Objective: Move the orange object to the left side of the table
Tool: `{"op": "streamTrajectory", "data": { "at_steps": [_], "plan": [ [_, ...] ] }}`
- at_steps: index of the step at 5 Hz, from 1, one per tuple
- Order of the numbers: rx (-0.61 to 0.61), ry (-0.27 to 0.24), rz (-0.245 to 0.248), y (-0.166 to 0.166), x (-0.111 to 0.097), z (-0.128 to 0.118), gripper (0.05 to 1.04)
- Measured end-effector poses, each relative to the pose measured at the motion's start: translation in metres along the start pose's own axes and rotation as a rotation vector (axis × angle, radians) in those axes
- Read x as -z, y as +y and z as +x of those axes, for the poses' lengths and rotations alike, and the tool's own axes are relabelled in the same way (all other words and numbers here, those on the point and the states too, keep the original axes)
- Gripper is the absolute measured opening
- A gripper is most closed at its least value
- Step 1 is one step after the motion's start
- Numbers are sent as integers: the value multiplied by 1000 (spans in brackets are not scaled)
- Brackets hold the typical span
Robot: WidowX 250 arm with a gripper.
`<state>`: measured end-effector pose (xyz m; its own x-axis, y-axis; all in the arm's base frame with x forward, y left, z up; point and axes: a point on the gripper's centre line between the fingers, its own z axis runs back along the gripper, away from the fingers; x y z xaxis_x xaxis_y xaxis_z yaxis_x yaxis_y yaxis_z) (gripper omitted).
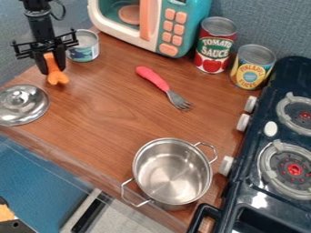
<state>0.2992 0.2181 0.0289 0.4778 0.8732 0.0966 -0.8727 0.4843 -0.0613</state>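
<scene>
Tool (pixel 52 69) is clamped on the orange object (pixel 57 78). We see it directly below the tool, long axis running down from the grip, forked end lowest. It's at the bench's (pixel 103 109) left side, between the small can (pixel 84 46) and the silver lid (pixel 23 104). Can't tell if it touches down. We'd lower if needed, then release.

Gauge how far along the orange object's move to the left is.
Looks done: the orange object is at the left side of the table, near the metal lid. In hand: the gripper has it between its fingers. Remaining: likely only lowering, if needed, and release; whether it touches the table I can't tell.
</scene>
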Motion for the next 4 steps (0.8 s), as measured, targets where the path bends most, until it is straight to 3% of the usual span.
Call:
{"op": "streamTrajectory", "data": {
  "at_steps": [1, 2, 3, 4],
  "plan": [
    [13, 23, 11, -1, -1, 2, 751],
    [16, 31, 29, 2, -1, 0, 989],
    [34, 12, 19, 1, -17, 2, 1003],
    [30, -79, -14, -5, -54, 9, 1001]
  ]
}}
